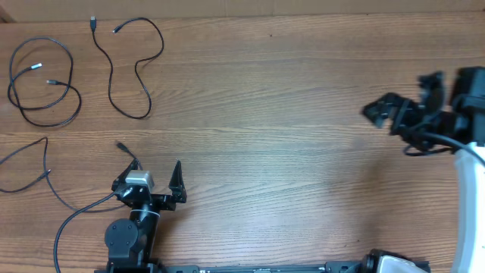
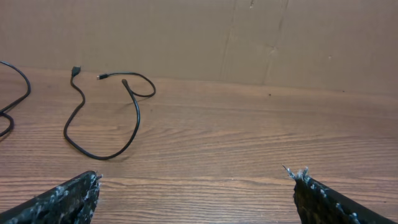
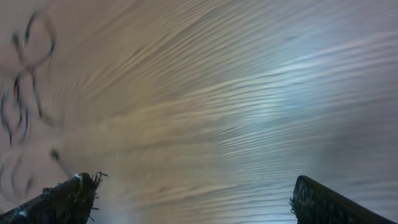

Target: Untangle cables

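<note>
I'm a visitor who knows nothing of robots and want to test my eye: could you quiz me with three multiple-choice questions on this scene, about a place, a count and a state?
1. Seen from overhead, where on the table do the thin cables lie? A left part; B right part; C middle.
2. How many thin cables? A two; B three; C five.
3. How are the left gripper and right gripper? A both open, empty; B both shut; C left shut on a cable.
Answers: 1 A, all lie left; 2 B, three show overhead; 3 A, wrist views show fingers wide apart, nothing between.
</note>
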`<action>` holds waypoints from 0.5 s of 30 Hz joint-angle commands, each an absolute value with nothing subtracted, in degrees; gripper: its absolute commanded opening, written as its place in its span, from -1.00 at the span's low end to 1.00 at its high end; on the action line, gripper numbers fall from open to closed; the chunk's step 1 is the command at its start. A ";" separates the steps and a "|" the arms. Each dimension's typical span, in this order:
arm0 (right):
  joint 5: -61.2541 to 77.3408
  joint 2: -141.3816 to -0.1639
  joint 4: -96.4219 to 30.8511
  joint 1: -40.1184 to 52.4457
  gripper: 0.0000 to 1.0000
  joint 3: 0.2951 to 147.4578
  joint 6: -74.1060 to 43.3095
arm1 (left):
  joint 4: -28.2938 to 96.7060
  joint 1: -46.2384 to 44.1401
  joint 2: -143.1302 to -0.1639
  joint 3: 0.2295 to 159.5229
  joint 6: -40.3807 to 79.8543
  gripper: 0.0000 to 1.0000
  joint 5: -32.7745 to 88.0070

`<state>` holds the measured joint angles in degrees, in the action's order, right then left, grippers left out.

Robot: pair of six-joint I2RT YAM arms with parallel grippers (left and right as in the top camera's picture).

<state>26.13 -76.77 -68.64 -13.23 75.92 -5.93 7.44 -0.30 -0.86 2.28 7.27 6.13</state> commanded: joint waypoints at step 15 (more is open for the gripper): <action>19.66 -53.28 -62.96 3.33 1.00 67.42 -5.48 | 7.05 -0.56 -0.25 1.69 6.17 0.99 5.34</action>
